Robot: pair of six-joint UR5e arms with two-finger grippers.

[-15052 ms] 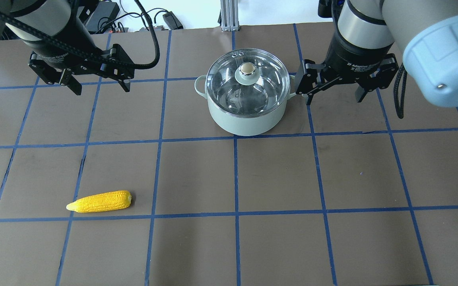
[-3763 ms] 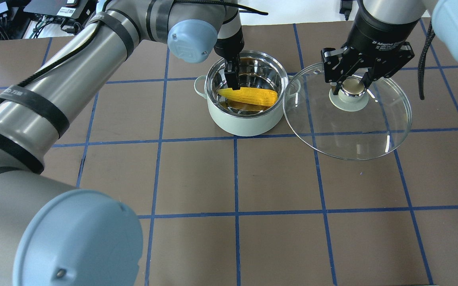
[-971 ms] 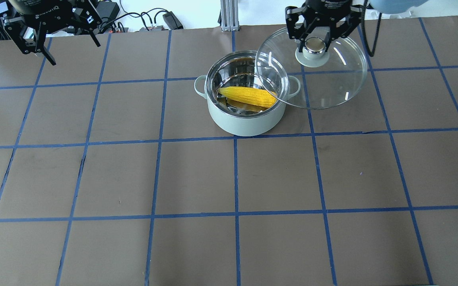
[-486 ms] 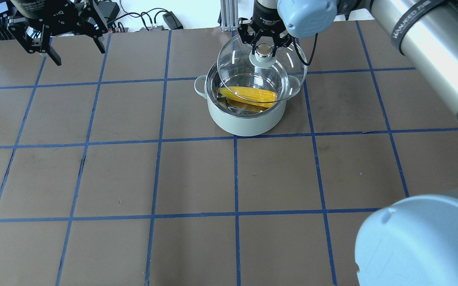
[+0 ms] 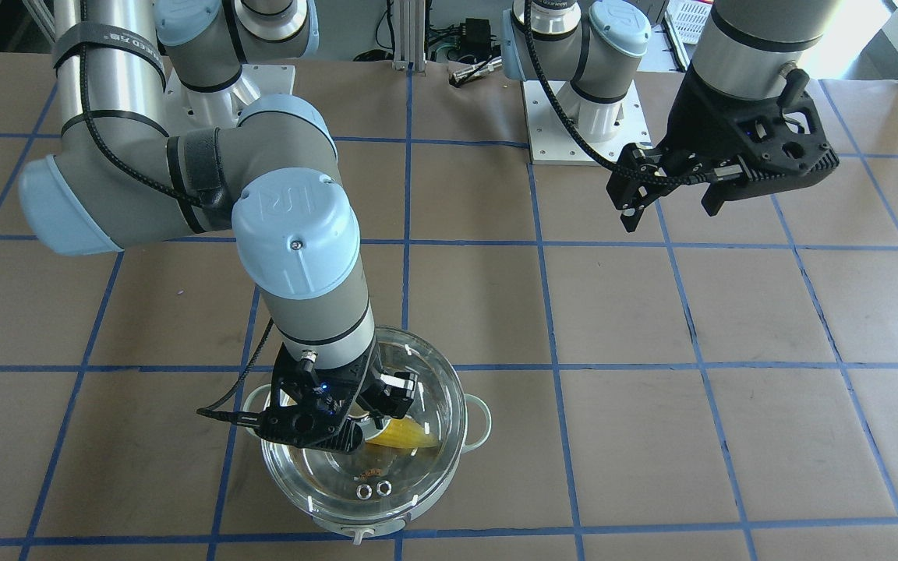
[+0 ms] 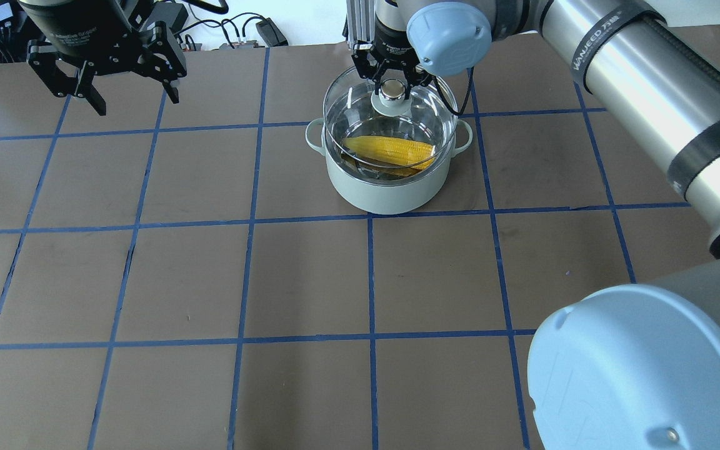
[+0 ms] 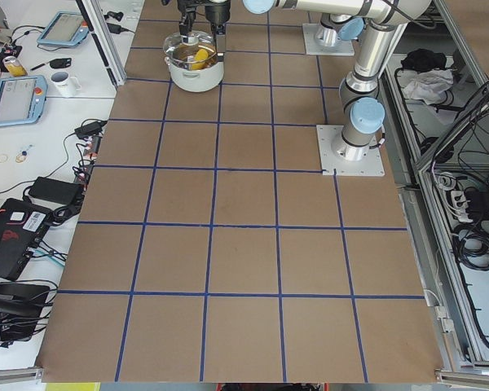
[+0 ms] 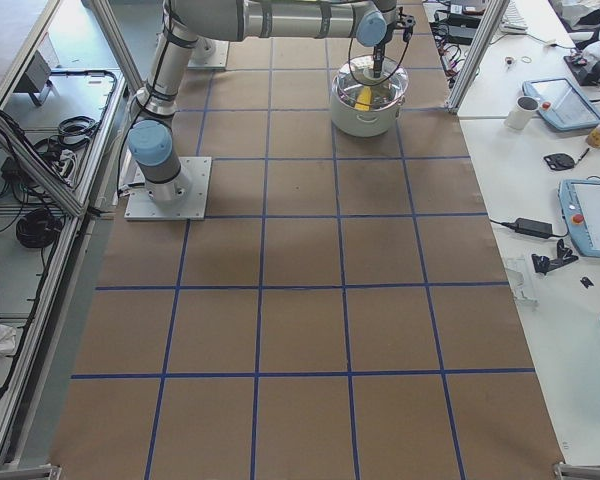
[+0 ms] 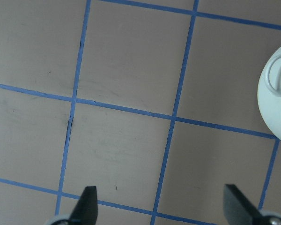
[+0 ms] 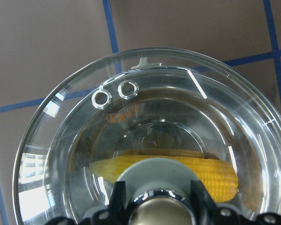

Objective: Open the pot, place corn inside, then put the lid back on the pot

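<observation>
In the overhead view, the closest thing is a big round blue-grey joint of the right arm [image 6: 641, 369]. It fills the lower right corner. The arm runs up the right side and then reaches over to the top middle.

Under it is the brown bench [image 6: 310, 281]. Blue tape lines [image 6: 371, 281] cut it into squares.

Farther back, just above the middle of the frame, the pot [image 6: 385, 194] stands on the bench. It is pale mint outside and shiny inside. The yellow corn [image 6: 391, 150] lies inside the pot on its side. Its pointed end is toward the left of the frame.

The clear glass lid [image 6: 419, 125] is right over the pot's mouth, and the corn shows through it. I cannot tell if the lid touches the pot's rim. The right jaws are closed on the lid's knob [image 6: 392, 91] from above. In the right wrist view, two small ringed holes [image 10: 128, 89] show in the glass at the upper left.

Farthest back, in the upper left corner of the overhead view, the left jaws hang above the bench. They are spread wide apart, hold nothing, and are well apart from the pot.
</observation>
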